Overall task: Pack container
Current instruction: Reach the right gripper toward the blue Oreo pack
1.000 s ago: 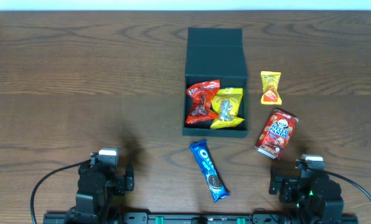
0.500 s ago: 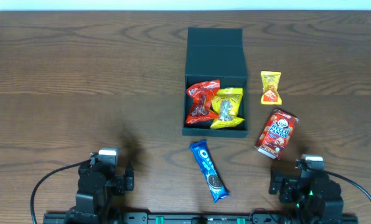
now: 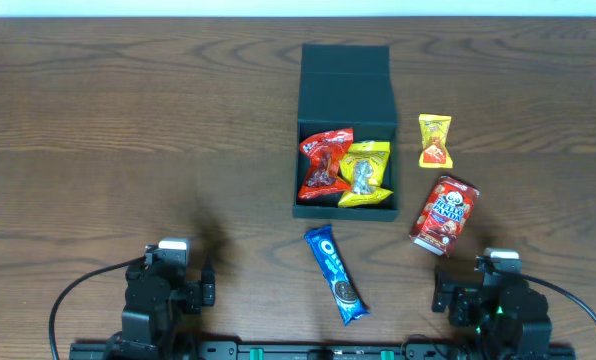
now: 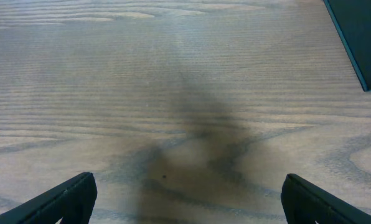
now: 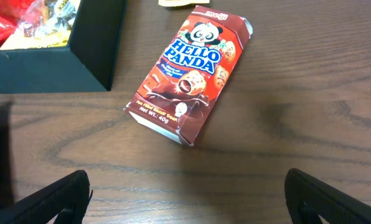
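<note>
**A:** Where's the container?

**B:** The container is upper centre in the overhead view, on the table. Its lid is hinged open and lies flat toward the top edge. Inside are a red packet on the left and a yellow packet on the right, touching each other.

**A:** Loose items?

**B:** A small yellow packet sits just right of the container, not touching it. The Hello Panda box is below that, lying flat and tilted, near the container's lower right corner. The blue Oreo pack lies diagonally below the container, bottom centre.

**A:** Claws?

**B:** The left gripper is at lower left overhead, fingers spread wide, with nothing between them and bare wood ahead. A container corner shows at the upper right of its wrist view. The right gripper is at lower right, also released and empty. The Hello Panda box fills the middle of its wrist view, clear of the fingers.
</note>
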Controlling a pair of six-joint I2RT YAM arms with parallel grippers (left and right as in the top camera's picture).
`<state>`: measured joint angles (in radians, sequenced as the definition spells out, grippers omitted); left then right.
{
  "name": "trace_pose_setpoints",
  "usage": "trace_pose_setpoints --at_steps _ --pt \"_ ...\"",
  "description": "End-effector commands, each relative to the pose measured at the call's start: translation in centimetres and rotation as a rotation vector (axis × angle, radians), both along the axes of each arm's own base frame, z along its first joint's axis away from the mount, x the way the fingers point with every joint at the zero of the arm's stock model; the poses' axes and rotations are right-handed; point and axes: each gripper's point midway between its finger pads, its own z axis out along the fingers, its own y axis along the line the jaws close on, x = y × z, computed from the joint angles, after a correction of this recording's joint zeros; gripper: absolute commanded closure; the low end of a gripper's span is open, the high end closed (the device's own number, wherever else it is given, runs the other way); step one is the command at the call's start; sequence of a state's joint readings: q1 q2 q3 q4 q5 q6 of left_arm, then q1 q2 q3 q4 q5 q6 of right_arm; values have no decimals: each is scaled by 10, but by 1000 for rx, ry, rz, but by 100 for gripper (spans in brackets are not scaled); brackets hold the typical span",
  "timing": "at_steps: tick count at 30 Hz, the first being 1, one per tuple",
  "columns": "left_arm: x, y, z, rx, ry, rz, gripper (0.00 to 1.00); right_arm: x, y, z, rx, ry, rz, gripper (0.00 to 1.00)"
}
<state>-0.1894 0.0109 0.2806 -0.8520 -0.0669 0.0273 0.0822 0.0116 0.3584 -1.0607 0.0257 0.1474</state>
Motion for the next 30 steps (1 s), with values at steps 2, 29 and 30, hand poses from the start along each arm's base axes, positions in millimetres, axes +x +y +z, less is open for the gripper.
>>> trace_pose_setpoints --at_steps 2,29,30 --pt "-7 6 -27 35 79 13 5 -1 -1 -1 -12 2 3 1" --pt "-7 6 -27 35 79 13 5 44 49 92 94 38 167 1" --pt "-7 6 -27 35 79 13 5 42 68 95 205 79 192 1"
